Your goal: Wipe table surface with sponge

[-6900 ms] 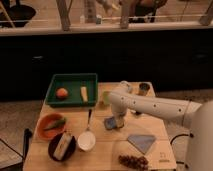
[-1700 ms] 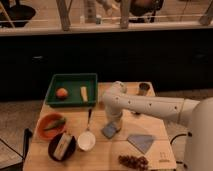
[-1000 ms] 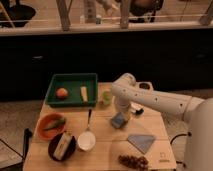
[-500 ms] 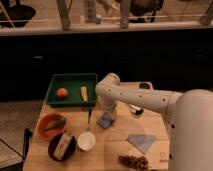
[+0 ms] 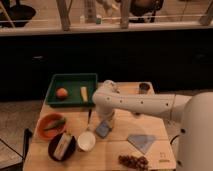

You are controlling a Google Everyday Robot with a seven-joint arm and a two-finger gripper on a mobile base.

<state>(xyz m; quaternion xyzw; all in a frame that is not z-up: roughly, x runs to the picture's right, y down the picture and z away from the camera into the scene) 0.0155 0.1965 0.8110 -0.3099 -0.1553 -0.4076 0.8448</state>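
The blue-grey sponge point(image 5: 103, 129) lies tilted on the light tan table surface point(image 5: 120, 150), just right of the white bowl point(image 5: 86, 140). My gripper point(image 5: 106, 122) points down at the end of the white arm and sits on the sponge's upper edge, shut on it and pressing it against the wood. The arm reaches in from the right across the middle of the table and hides the wood beneath it.
A flat blue-grey cloth point(image 5: 141, 141) lies front right, grapes point(image 5: 133, 161) at the front edge. A green tray point(image 5: 72, 82) with an orange point(image 5: 62, 93) stands back left. An orange bowl point(image 5: 51, 125), a dark bowl point(image 5: 62, 146), a utensil point(image 5: 89, 117) and a cup point(image 5: 144, 87) are also there.
The gripper has slid the sponge left across the table from its middle, then a little toward the front edge, ending beside the white bowl.
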